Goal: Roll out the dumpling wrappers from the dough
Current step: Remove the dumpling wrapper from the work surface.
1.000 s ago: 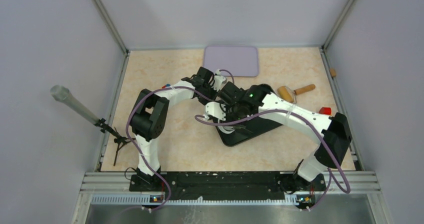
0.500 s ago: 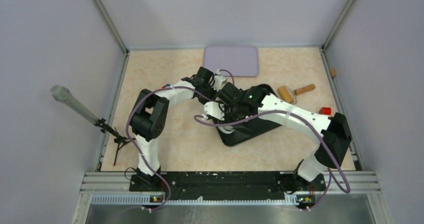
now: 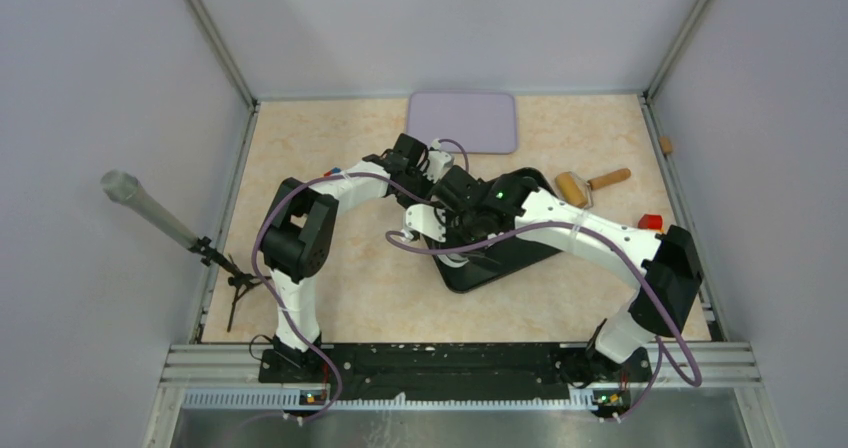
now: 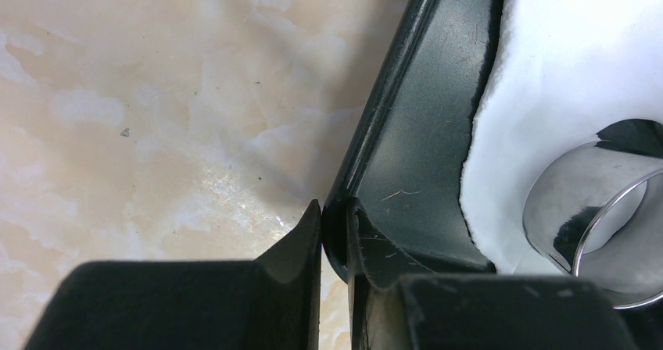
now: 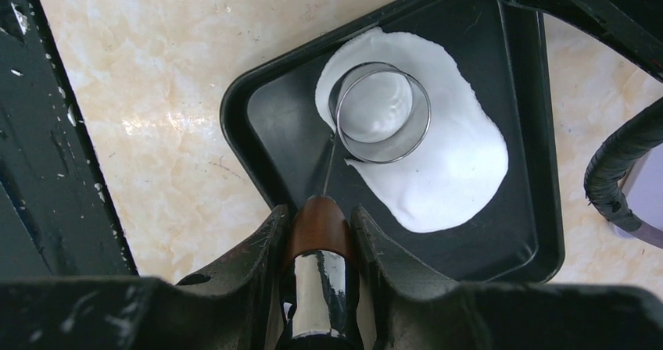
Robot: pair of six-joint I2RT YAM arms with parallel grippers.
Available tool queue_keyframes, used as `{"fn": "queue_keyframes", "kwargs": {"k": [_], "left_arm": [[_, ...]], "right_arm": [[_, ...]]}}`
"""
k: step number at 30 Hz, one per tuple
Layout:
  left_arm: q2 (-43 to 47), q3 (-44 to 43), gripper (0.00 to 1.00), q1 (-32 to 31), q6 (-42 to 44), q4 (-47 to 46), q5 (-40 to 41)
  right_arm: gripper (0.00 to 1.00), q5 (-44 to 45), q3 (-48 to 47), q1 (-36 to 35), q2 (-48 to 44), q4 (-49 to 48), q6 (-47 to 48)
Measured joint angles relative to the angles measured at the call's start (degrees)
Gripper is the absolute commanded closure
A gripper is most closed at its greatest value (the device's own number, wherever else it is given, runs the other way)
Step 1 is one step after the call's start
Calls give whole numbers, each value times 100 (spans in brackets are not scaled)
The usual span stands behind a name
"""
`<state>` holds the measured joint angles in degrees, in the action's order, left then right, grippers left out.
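With left gripper [image 4: 335,233] pinching the tray [image 4: 406,116] rim and right gripper [image 5: 317,233] clamping the pick [image 5: 316,223], the ring cutter [image 5: 383,153], sitting at the dough's [image 5: 457,170] 11 o'clock edge, risks cutting an incomplete round.

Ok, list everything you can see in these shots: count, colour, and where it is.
tray: one, black, mid-table
dough: one, white, flattened sheet lying in the tray
ring cutter: one, shiny metal, ring standing on the dough
mat: one, lavender, far edge of the table
rolling pin: one, wooden, right of the tray
small block: one, red, near the table's right edge
small piece: one, brown, far right edge
pole: one, grey, at the table's left edge
table: one, beige marbled, under it all
left gripper: one, black, shut on the tray's rim
right gripper: one, black, shut on the pick's handle
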<state>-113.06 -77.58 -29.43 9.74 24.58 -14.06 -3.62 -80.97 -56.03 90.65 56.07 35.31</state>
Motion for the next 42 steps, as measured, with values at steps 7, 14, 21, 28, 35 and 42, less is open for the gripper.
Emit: {"fn": "queue_keyframes", "kwargs": {"k": [7, 14, 21, 28, 35, 42], "left_arm": [[0, 0, 100, 0, 0, 0, 0], [0, 0, 100, 0, 0, 0, 0], [0, 0, 100, 0, 0, 0, 0], [0, 0, 100, 0, 0, 0, 0], [0, 0, 100, 0, 0, 0, 0], [0, 0, 100, 0, 0, 0, 0]], "right_arm": [[100, -83, 0, -31, 0, -85, -83], [100, -129, 0, -190, 59, -299, -168], [100, -229, 0, -210, 114, -472, -238], [100, -422, -17, -210, 173, -621, -291], [100, -715, -101, -205, 188, -525, -420], [100, -866, -157, -155, 188, -592, -632]]}}
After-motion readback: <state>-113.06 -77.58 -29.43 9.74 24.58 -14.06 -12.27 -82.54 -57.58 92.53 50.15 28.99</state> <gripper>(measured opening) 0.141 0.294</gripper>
